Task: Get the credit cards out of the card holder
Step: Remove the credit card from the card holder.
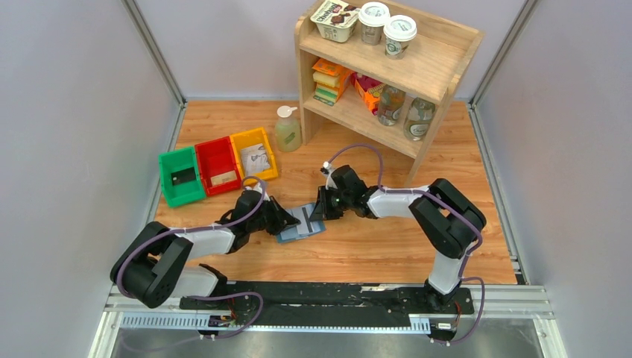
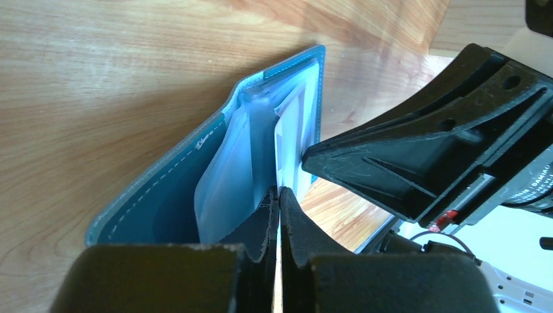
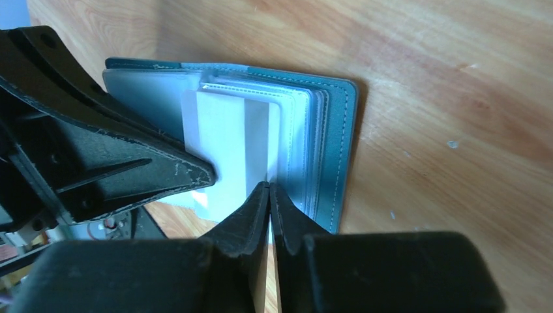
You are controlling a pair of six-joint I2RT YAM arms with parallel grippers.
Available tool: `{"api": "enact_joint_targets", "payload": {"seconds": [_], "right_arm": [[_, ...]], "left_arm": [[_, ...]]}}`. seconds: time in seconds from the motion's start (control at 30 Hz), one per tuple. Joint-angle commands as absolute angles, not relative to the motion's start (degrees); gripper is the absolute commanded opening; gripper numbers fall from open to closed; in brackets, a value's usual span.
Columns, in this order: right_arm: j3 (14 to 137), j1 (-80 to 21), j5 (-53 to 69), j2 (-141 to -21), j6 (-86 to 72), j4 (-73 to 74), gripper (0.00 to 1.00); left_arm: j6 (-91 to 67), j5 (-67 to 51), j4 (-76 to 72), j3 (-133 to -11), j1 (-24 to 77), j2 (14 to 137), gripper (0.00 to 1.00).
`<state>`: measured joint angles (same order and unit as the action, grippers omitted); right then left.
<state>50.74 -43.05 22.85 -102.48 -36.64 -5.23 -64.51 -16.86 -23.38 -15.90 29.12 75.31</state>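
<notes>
Open holder [image 1: 301, 222], centre frame. Left gripper [image 2: 279, 195] shut at its sleeve [image 2: 228, 169]; right gripper [image 3: 269, 190] pinching white card [image 3: 225, 140]. Motor label [image 2: 533, 186] partly reads "DAMIAO".

Legible lettering, one item only: pale print "DAMIAO", cut by the frame edge, on the dark wrist housing [image 2: 529, 195] to the right of the card holder [image 2: 163, 202]. Printing on the tub [image 1: 335, 19] and cup lids [image 1: 373, 13] beyond the card holder — too small to read.

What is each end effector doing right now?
Left end effector: closed at the card holder pockets; grip unclear.
Right end effector: closed at the white card; grip unclear.
</notes>
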Motion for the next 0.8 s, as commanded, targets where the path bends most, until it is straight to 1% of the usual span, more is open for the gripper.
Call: {"api": "enact_joint_targets", "payload": {"seconds": [0.0,0.2,0.33,0.53,0.77], "right_arm": [[51.16,-43.33,25.14,-104.5,-37.79,-8.79,0.11],[49.31,-43.24,23.29,-105.64,-37.71,-7.03,0.08],[48.52,-43.24,23.38,-106.35,-37.62,-7.21,0.08],[48.87,-43.24,23.29,-107.31,-37.35,-6.94,0.08],[48.6,-43.16,23.12,-108.02,-37.27,-6.77,0.08]], "left_arm": [[-62.75,-15.3,-21.18,-15.03,29.0,74.79,0.03],[-65.38,-13.28,-21.09,-12.4,29.0,71.81,0.08],[-67.14,-13.45,-23.11,-10.73,29.0,70.14,0.14],[-68.91,-13.71,-26.19,-8.88,29.0,68.21,0.19],[-70.4,-13.36,-26.81,-6.68,29.0,64.78,0.19]]}}
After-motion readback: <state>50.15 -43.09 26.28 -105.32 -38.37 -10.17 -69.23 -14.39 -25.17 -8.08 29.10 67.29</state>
